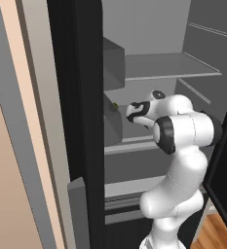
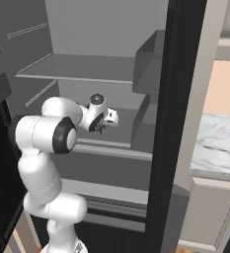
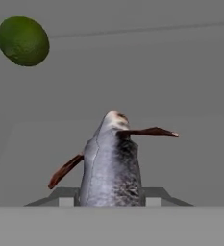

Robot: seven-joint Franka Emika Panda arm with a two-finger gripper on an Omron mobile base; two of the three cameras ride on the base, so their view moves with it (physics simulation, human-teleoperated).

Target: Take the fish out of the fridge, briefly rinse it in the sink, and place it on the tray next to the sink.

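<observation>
Black outside, grey inside: fridge (image 1: 85, 97) standing open, grey shelf (image 2: 82, 66) across the upper part and grey door bins (image 2: 148, 62) at the side. White arm (image 1: 183, 146) reaching into the middle compartment, below that shelf. Gripper (image 3: 111, 199) clamped on the fish (image 3: 111, 166) (grey, scaly body upright between the dark fingertips (image 3: 154, 194), reddish fins sticking out to either side), inside the fridge. Round green fruit (image 3: 23, 41) off to the upper left in the hand view, well apart from the fish.
</observation>
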